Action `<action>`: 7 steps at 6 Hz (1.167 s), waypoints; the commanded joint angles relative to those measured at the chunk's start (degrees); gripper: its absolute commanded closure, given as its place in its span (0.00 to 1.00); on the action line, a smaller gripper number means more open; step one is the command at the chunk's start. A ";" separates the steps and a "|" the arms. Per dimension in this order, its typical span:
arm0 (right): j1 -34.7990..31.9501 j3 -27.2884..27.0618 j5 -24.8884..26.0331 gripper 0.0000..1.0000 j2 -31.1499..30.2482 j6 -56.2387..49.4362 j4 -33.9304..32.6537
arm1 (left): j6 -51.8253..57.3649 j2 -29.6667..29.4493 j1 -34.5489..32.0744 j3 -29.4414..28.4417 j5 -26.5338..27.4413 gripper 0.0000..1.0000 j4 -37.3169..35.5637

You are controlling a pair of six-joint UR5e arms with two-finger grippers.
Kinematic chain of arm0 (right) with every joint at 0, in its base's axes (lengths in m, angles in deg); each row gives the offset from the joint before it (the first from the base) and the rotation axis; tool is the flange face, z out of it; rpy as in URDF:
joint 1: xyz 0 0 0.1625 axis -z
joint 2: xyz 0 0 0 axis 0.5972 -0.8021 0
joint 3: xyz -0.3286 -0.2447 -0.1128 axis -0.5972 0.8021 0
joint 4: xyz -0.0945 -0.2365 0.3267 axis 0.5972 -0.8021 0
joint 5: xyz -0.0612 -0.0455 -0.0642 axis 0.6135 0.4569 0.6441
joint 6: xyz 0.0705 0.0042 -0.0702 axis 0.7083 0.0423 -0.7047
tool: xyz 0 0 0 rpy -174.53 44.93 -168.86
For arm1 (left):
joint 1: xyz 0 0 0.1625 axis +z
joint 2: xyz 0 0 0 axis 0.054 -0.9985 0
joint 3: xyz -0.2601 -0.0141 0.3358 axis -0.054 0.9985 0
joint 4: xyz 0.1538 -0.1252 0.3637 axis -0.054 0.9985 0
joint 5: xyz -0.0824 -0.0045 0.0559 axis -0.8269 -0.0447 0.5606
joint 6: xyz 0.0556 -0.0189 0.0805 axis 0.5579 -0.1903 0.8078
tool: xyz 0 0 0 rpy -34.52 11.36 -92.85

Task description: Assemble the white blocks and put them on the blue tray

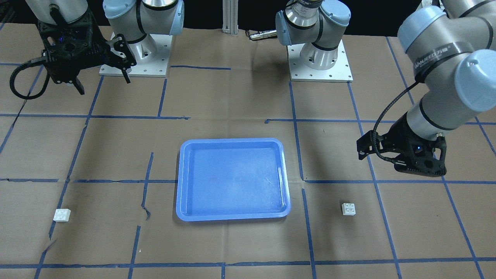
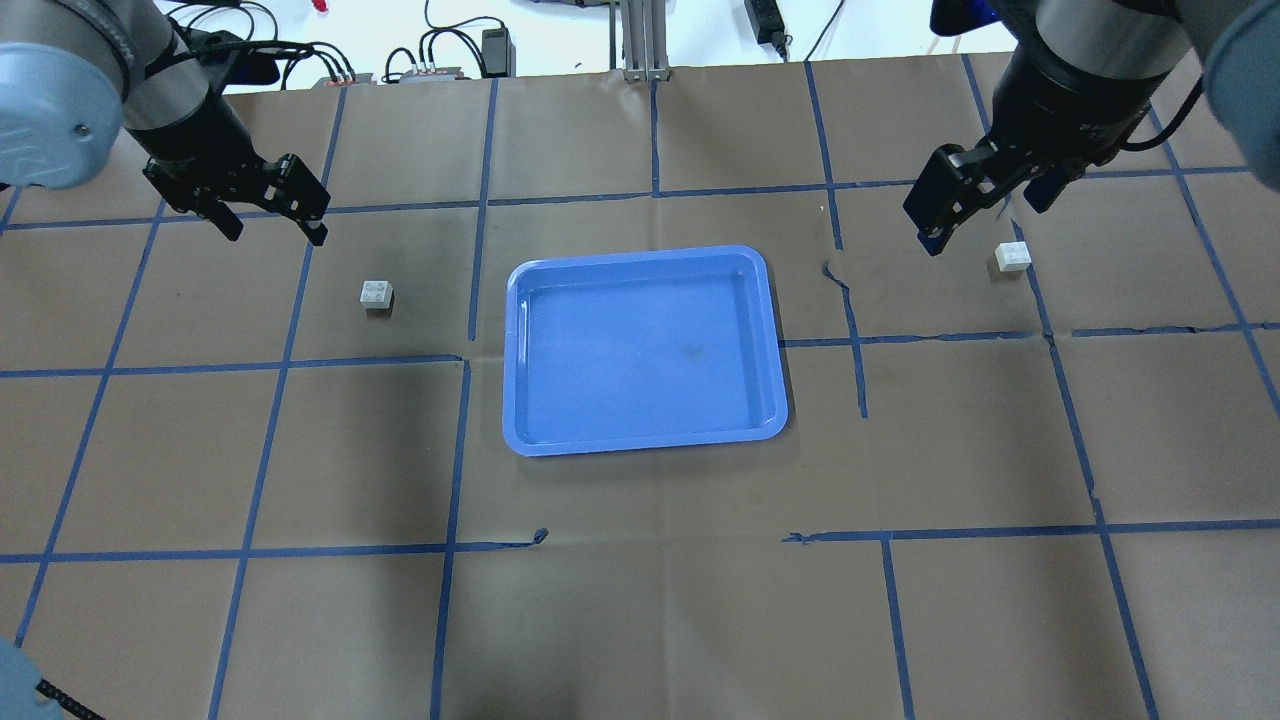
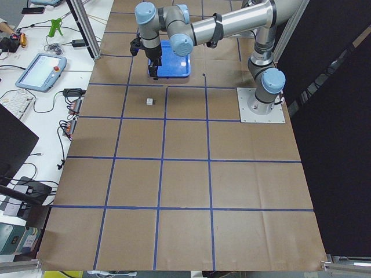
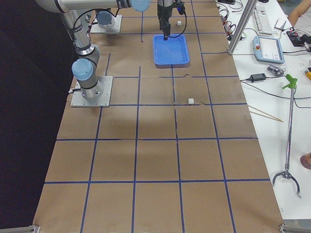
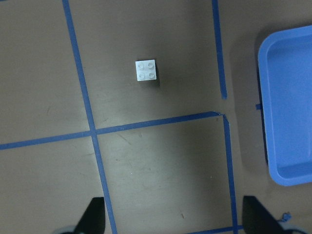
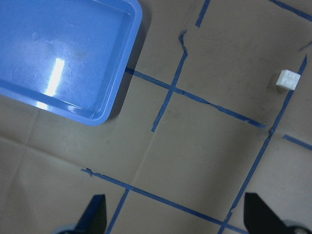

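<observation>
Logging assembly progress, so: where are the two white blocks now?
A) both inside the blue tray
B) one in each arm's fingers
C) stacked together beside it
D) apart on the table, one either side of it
D: the left white block and the right white block lie separately on the table, flanking the empty blue tray.

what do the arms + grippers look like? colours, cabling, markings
Both the left arm and right arm: silver-grey tubes, pale blue joint caps, square metal base plates. A black band with lettering I can't read rings the left arm. The left gripper and right gripper: black skeletal frames, black jaws, a black ribbed cable looping to each.
</observation>
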 commanded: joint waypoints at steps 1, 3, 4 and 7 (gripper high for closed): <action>2.32 -0.01 0.06 0.00 0.02 -22.21 -0.61 | -0.15 -7.58 -0.05 0.24 -0.09 0.01 -7.33; 11.17 -0.19 -0.38 0.00 1.32 -51.80 -0.70 | -0.24 -13.21 -0.13 0.76 -0.44 0.01 -11.36; 12.69 -0.19 -0.29 0.00 3.60 -63.96 -3.14 | -0.24 -14.89 -0.13 2.86 -0.44 0.01 -16.10; 18.40 0.51 -1.26 0.00 9.92 -77.24 -7.19 | -0.50 -17.54 -0.13 6.13 -0.61 0.04 -23.79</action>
